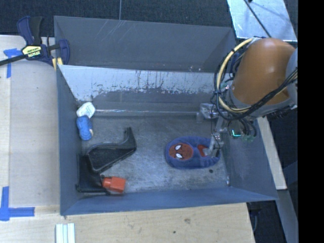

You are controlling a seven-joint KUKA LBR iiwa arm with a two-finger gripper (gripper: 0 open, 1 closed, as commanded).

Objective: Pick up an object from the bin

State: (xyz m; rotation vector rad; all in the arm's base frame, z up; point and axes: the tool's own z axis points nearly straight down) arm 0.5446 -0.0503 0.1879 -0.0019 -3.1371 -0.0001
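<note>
Blue fabric forms the small slipper [188,156] with a red spider-mask face. It lies on the floor of the bin [152,85], right of centre and near the right wall. We see the gripper [216,147] low at the slipper's right end, close to its rim. We cannot tell whether it is open or closed, or whether it touches the slipper. We judge the slipper light, soft and not fragile. We recommend gripping across the raised rim at that end, where the fabric can bunch.
</note>
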